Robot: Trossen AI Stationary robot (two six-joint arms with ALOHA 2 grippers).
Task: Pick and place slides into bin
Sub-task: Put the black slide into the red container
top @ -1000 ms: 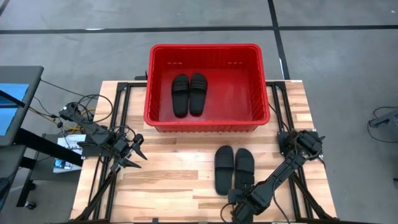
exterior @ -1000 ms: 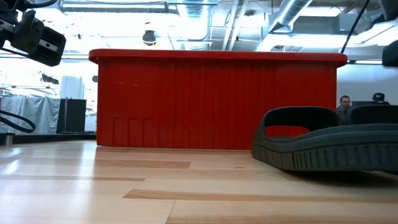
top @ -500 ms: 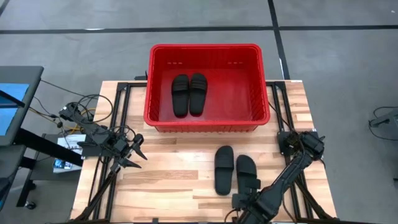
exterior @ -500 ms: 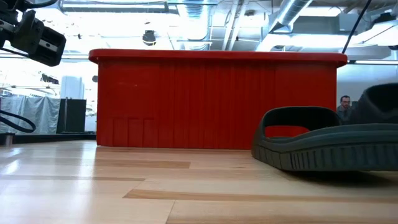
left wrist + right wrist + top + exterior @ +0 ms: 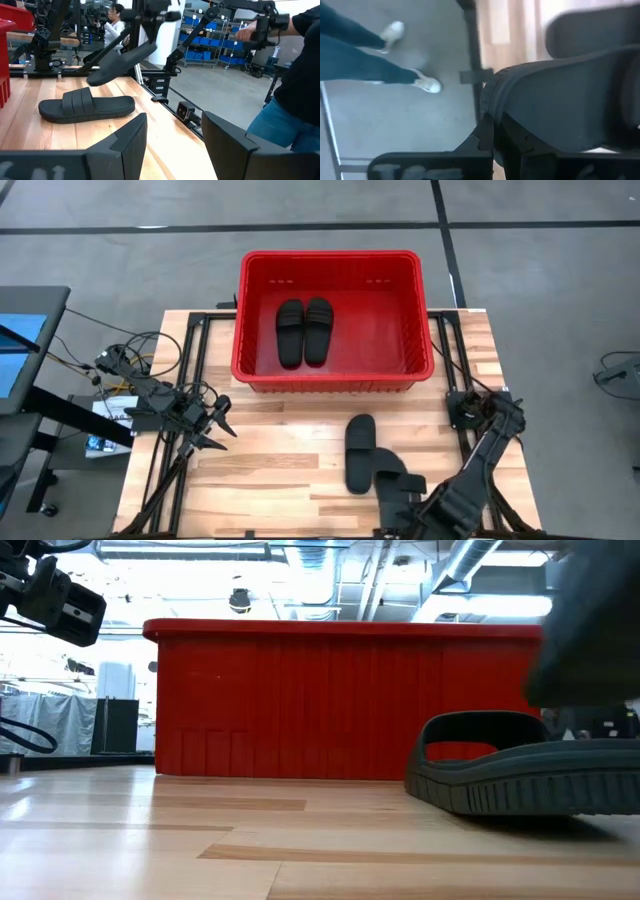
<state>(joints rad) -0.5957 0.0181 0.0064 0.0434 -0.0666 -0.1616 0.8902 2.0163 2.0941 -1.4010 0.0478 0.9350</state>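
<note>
Right gripper (image 5: 400, 498) clamped on a matte black slide (image 5: 392, 480), lifted at the table's (image 5: 270, 470) front edge; second slide (image 5: 359, 453) lies flat just beside. Red ribbed bin (image 5: 330, 380) beyond holds a pair (image 5: 303, 331). Left gripper (image 5: 222, 430) waits with fingers apart; its wrist view shows the held slide (image 5: 122, 62) tilted midair.

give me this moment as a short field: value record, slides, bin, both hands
slides in bin: two, side by side on the floor of the red bin, left of its centre
slide on table: one, flat on the wood in front of the bin
lifted slide: off the table, tilted, gripped at its edge
right hand: shut on the lifted slide, near the table's front edge
left hand: open, holding nothing, at the table's left side
</note>
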